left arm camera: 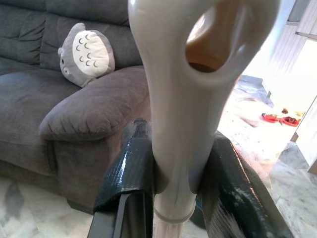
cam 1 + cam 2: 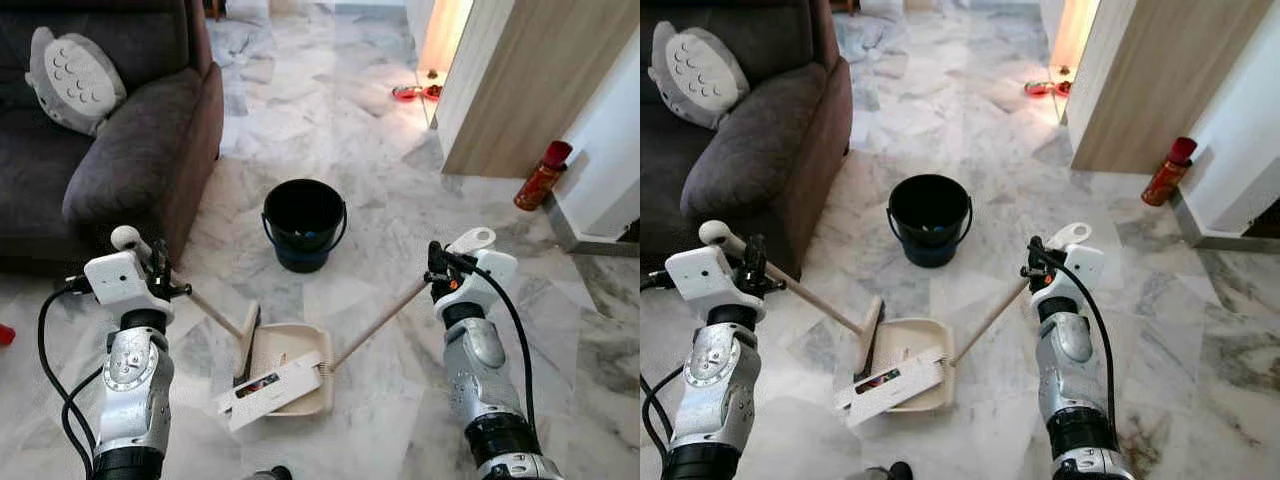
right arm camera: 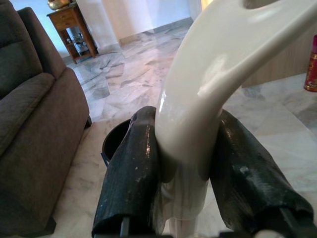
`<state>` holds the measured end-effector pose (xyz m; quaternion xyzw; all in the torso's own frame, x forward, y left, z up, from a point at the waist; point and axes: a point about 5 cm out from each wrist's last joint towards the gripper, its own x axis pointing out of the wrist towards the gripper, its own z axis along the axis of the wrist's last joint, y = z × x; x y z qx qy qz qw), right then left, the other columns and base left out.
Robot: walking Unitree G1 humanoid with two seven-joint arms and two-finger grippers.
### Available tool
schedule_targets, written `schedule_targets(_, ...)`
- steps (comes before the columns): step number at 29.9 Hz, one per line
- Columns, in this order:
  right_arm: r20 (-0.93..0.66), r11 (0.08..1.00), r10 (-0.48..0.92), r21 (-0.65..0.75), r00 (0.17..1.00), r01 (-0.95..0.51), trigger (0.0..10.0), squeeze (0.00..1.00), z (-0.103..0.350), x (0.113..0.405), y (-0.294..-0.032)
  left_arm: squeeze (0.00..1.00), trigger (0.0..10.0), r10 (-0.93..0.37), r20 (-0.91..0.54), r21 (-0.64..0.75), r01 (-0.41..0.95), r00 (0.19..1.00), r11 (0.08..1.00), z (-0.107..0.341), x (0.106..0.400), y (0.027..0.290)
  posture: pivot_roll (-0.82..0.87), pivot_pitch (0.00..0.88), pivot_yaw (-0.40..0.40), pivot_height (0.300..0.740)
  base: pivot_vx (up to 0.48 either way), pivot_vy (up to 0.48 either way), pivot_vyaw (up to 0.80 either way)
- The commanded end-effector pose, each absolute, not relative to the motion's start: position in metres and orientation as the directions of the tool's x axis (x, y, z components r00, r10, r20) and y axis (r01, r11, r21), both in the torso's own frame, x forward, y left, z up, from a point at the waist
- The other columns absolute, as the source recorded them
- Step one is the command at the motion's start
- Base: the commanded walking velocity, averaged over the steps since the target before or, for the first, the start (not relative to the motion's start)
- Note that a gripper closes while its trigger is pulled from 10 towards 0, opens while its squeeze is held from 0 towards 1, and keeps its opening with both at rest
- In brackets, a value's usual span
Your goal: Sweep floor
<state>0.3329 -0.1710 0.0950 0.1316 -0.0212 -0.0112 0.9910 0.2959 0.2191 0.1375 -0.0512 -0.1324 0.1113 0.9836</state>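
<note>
Cream dustpan (image 2: 290,375) flat on marble floor (image 2: 380,200) between both arms, brush (image 2: 248,345) head standing at its left edge, left gripper (image 2: 158,272) fingers clamped on brush handle, right gripper (image 2: 437,278) fingers clamped on dustpan handle, black bucket (image 2: 304,224) beyond, grey sofa (image 2: 120,150) left.

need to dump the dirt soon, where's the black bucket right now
The black bucket stands on the marble floor straight ahead, just beyond the dustpan, beside the sofa arm on its right.

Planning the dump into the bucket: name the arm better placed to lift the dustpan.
Right. The right gripper clamps the dustpan handle; the left gripper holds the broom, whose head stands at the dustpan. The bucket sits just ahead.
</note>
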Motion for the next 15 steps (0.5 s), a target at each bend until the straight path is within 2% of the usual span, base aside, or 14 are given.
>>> schedule_targets(1, 0.071, 0.959, -0.030, 0.284, 0.997, 0.009, 10.0, 0.00, 0.1028, 0.3360, -0.1713, 0.00, 10.0, 0.231, 0.293, -0.109, -0.207, 0.928, 0.972, 0.1484, 0.2944, 0.2195, 0.07, 0.151, -0.024, 0.740, 0.000, 0.000, 0.00)
schedule_targets(13, 0.067, 0.963, -0.023, 0.271, 0.997, 0.004, 10.0, 0.00, 0.1025, 0.3363, -0.1709, 0.00, 10.0, 0.281, 0.291, -0.079, -0.270, 0.914, 0.960, 0.1483, 0.2921, 0.2262, 0.07, 0.152, -0.023, 0.740, 0.000, 0.000, 0.00)
schedule_targets(15, 0.066, 0.964, -0.022, 0.266, 0.998, 0.004, 10.0, 0.00, 0.1023, 0.3361, -0.1711, 0.00, 10.0, 0.283, 0.289, -0.075, -0.273, 0.915, 0.959, 0.1478, 0.2919, 0.2266, 0.07, 0.152, -0.024, 0.740, 0.255, 0.000, 0.00)
